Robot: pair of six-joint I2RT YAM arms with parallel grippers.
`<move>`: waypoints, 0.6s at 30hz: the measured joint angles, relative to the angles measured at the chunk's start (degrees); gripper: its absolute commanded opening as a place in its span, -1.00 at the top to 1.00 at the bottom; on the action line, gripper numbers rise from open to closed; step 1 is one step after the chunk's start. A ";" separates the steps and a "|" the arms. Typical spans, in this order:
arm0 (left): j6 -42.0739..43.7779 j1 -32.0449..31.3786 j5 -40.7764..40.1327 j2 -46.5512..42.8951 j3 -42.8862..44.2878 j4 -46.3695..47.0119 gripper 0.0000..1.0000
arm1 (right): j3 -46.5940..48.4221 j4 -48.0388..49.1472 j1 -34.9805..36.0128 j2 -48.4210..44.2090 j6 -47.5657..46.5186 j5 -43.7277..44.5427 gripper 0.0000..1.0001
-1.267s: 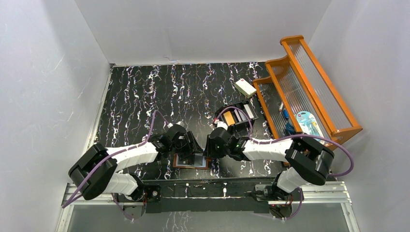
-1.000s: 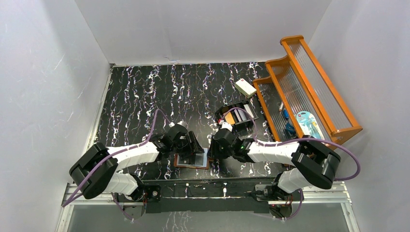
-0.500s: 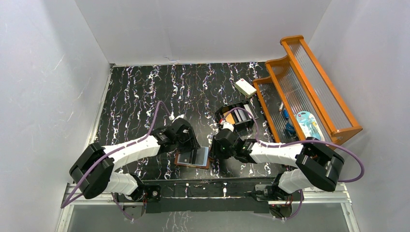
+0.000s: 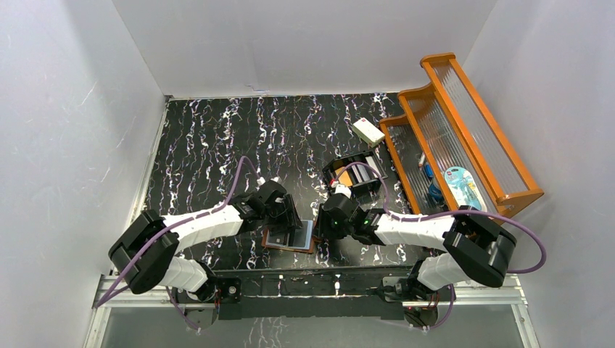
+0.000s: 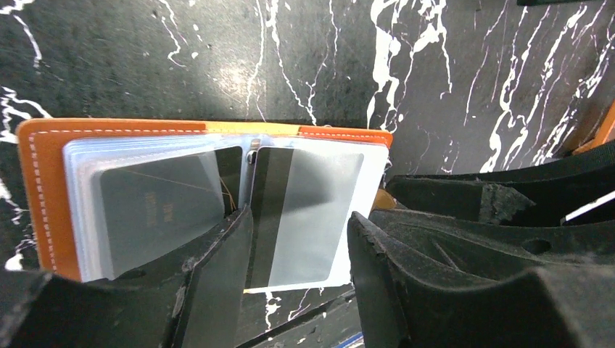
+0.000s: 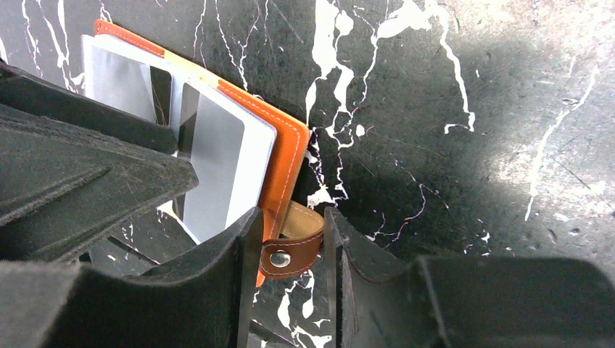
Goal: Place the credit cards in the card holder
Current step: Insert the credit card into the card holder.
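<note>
Right jaws apparently pinching card holder (image 6: 281, 159) tab (image 6: 297, 243), left jaws parted above it

White-walled booth around a dark marbled table.
The walls (image 4: 304, 43) were plain white and evenly lit; the black tabletop (image 4: 210, 138) carried white veins; an orange wooden rack (image 4: 410, 93) with ribbed panes stood far right.

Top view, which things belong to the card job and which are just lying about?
Job: card holder; grey card in its sleeve; orange card in black box.
Lying about: white block; wooden rack.
</note>
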 measured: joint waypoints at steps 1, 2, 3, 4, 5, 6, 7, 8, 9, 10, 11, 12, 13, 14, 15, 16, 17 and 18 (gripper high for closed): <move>-0.17 0.00 0.66 0.00 -0.55 1.09 0.01 | -0.07 0.17 0.00 0.04 0.11 -0.15 0.11; -0.50 0.00 1.09 0.02 -1.03 1.90 0.01 | -0.17 0.46 0.00 0.09 0.22 -0.28 0.10; -0.63 0.00 1.46 0.09 -1.33 2.45 0.01 | -0.28 0.57 0.00 0.11 0.28 -0.35 0.10; -0.92 0.00 2.03 0.42 -1.62 3.32 0.01 | -0.35 0.59 0.00 0.11 0.35 -0.42 0.10; -1.03 0.00 2.25 0.68 -1.66 3.65 0.01 | -0.39 0.66 0.00 0.11 0.39 -0.52 0.10; -1.22 0.00 2.58 1.03 -1.73 4.20 0.02 | -0.50 0.74 0.00 0.11 0.42 -0.55 0.10; -1.44 0.02 2.93 1.25 -1.86 4.83 0.02 | -0.66 0.94 0.00 0.11 0.50 -0.57 0.10; -1.64 0.00 3.19 1.33 -1.97 5.29 0.02 | -0.76 0.98 0.00 0.15 0.55 -0.59 0.10; -1.79 0.00 3.63 1.42 -2.19 6.03 0.03 | -0.79 1.05 -0.02 0.20 0.61 -0.63 0.10; -2.10 0.02 4.07 1.51 -2.36 6.71 0.04 | -0.79 1.22 -0.02 0.26 0.70 -0.72 0.10; -2.34 0.02 4.48 1.64 -2.47 7.30 0.04 | -0.79 1.46 -0.02 0.39 0.74 -0.74 0.10; -2.62 0.02 4.96 1.73 -2.56 7.87 0.04 | -0.79 1.70 -0.02 0.46 0.76 -0.79 0.11; -2.80 0.02 5.31 1.77 -2.56 8.15 0.04 | -0.79 1.92 -0.02 0.55 0.81 -0.87 0.11; -3.08 0.00 5.64 1.77 -2.56 8.33 0.03 | -0.79 2.08 -0.02 0.63 0.87 -1.01 0.11; -3.19 0.00 5.84 1.66 -2.56 8.35 0.03 | -0.79 2.16 -0.02 0.68 0.94 -1.11 0.11; -3.21 0.00 5.86 1.40 -2.56 8.17 0.02 | -0.79 2.19 -0.02 0.70 0.96 -1.20 0.11; -3.19 0.02 5.86 0.94 -2.56 7.80 0.01 | -0.79 2.16 -0.02 0.70 0.96 -1.20 0.10; -3.15 0.09 5.77 0.15 -2.51 7.15 -0.01 | -0.79 2.16 -0.02 0.70 0.98 -1.20 0.09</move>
